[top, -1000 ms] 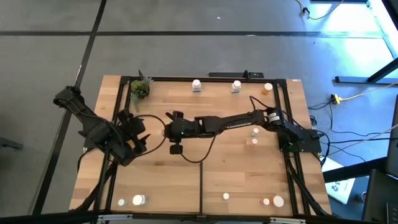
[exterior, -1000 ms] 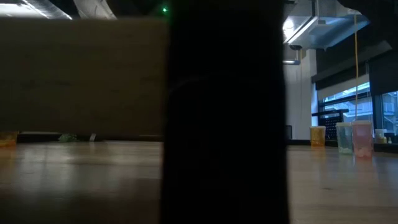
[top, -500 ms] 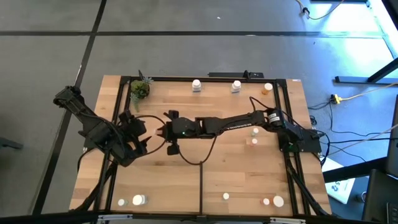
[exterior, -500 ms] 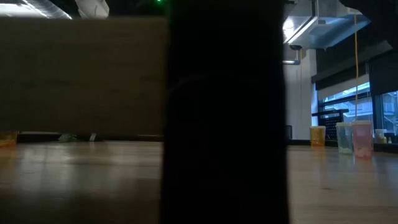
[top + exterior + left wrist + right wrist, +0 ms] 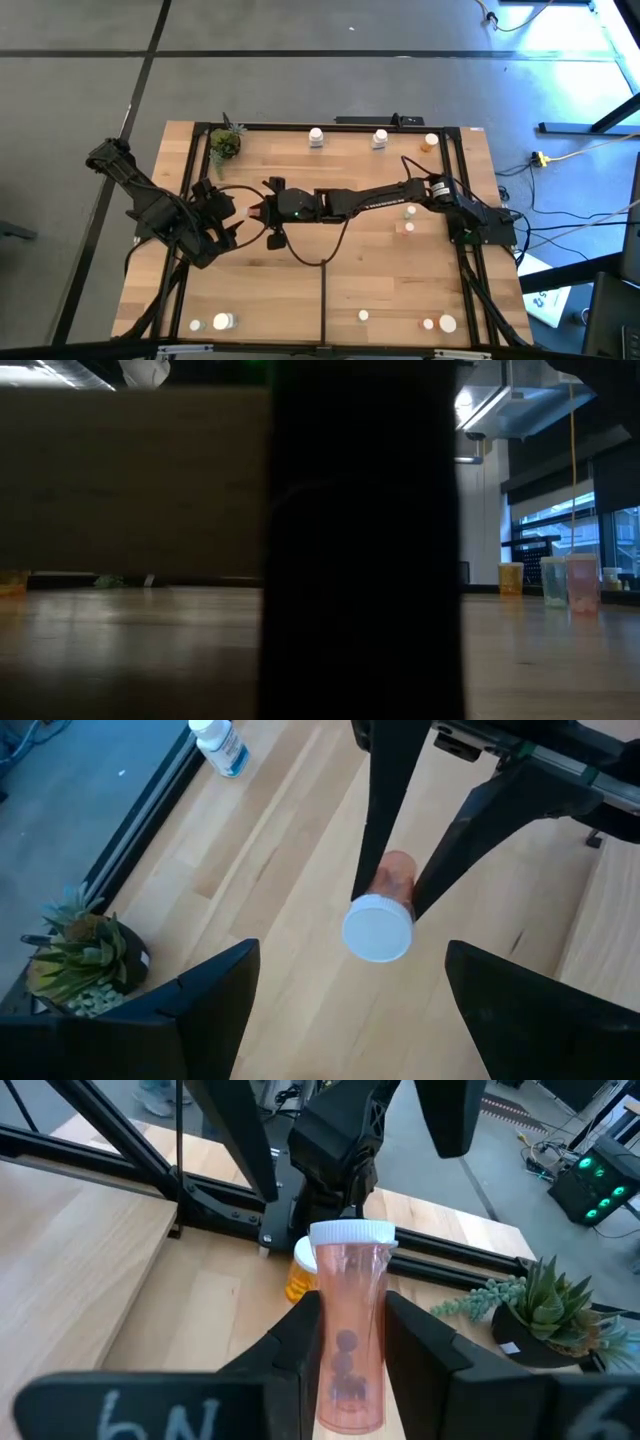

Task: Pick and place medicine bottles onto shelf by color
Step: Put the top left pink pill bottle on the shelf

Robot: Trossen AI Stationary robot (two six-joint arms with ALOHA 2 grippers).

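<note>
Looking straight down from the high view, I had my right gripper (image 5: 262,210) reached far across the shelf (image 5: 370,270), its tip just short of my left gripper (image 5: 222,215), which waited at the shelf's left edge. Behind my claws, near the far corner, stood the potted plant (image 5: 226,143). Two white-capped bottles (image 5: 316,136) sat along the far rail, well apart from my right claw, an orange one (image 5: 430,142) beyond them, and more bottles (image 5: 222,321) lay along the near edge.

From the low view, a broad dark shape (image 5: 365,540) close to the lens blocked the middle, and I could not tell what it was; neither claw showed there.

In the left wrist view, my left fingers (image 5: 200,1005) stood spread wide with nothing between them. Ahead of them my right gripper (image 5: 392,890) pinched the pink-orange bottle (image 5: 385,910), white cap toward my left claw, above the planks. Another white bottle (image 5: 218,742) lay beyond, by the rail.

In the right wrist view, my right fingers (image 5: 300,1340) pressed on the pink-orange bottle's (image 5: 348,1335) sides, cap pointing away from my wrist.
</note>
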